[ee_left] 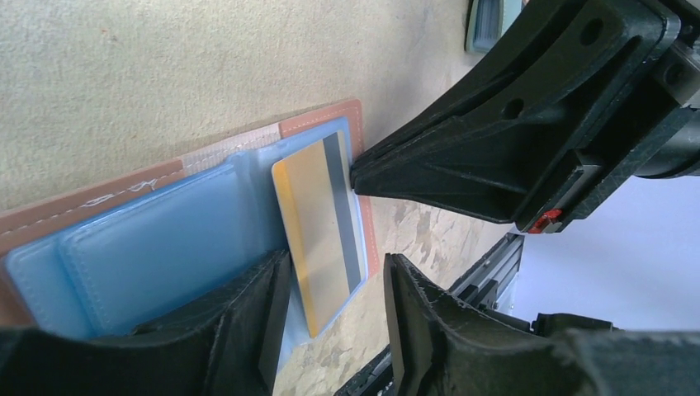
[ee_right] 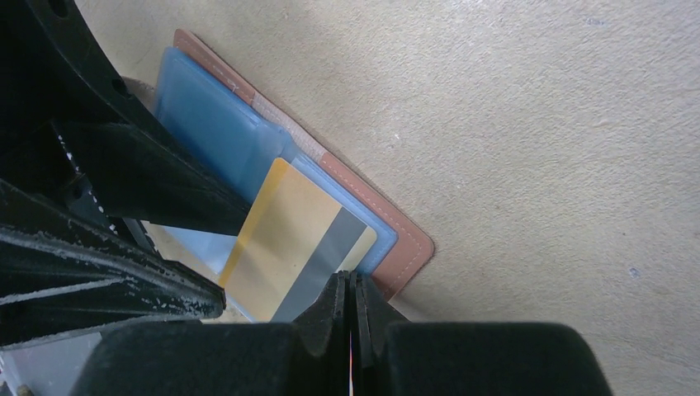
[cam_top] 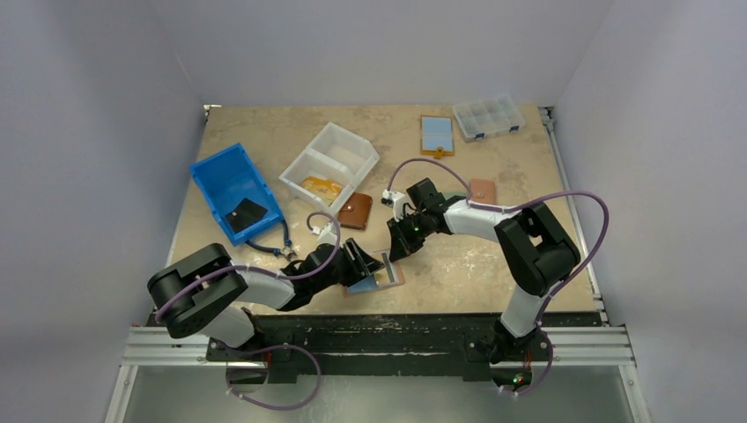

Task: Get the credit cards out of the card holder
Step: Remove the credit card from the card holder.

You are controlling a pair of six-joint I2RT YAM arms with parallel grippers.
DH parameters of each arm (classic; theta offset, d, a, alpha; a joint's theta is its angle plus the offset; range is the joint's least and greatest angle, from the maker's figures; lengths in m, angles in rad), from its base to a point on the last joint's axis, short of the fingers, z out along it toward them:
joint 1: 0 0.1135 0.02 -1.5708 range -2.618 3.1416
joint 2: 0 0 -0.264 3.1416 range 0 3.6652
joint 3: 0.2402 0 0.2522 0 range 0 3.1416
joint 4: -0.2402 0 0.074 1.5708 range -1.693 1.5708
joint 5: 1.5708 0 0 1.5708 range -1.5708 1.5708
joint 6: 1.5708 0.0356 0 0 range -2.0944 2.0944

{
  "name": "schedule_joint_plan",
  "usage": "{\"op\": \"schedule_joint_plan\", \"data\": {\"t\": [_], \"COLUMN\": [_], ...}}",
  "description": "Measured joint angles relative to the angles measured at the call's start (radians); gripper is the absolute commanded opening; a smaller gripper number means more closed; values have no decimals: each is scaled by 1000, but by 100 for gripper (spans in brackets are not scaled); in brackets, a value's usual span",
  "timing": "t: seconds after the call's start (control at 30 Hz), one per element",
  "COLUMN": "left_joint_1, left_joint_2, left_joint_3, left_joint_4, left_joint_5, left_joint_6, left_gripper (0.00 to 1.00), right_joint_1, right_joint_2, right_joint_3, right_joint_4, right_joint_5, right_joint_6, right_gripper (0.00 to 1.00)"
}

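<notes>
Card holder (ee_left: 124, 247), brown with blue pockets, lies open on the table (ee_left: 165, 74). A yellow credit card (ee_left: 318, 223) with a grey stripe lies slanted on its end panel, partly sticking out. The right gripper (ee_right: 351, 285), clenched, touches the card's edge with its tip. The left gripper (ee_left: 337, 268), released, straddles the card's other end.

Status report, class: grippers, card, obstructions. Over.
Left gripper open, straddling gold card. Right gripper shut, tip at card's edge. Card lies on open card holder.

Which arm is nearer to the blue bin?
Left. The left arm lies just on the near side of the blue bin; the right arm reaches in from the right side of the table.
</notes>
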Motion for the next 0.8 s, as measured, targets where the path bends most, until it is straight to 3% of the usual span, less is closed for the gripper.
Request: {"op": "schedule_joint_plan", "data": {"t": [0.13,0.37,0.8], "left_joint_1": [0,0,0], "left_joint_2": [7,10,21], "left_joint_3": [0,-5,-5], "left_joint_4": [18,39,39], "left_joint_5": [11,18,15], "left_joint_6": [0,0,-1], "left_gripper": [56,56,48], "right_joint_1": [0,0,1], "right_joint_2": [2,2,3], "right_joint_3": [2,3,3], "right_joint_4": [-1,-1,-1], "right_joint_5": [-3,-4,-8], "right_joint_6": [0,0,0], "right_gripper": [0,0,0]}}
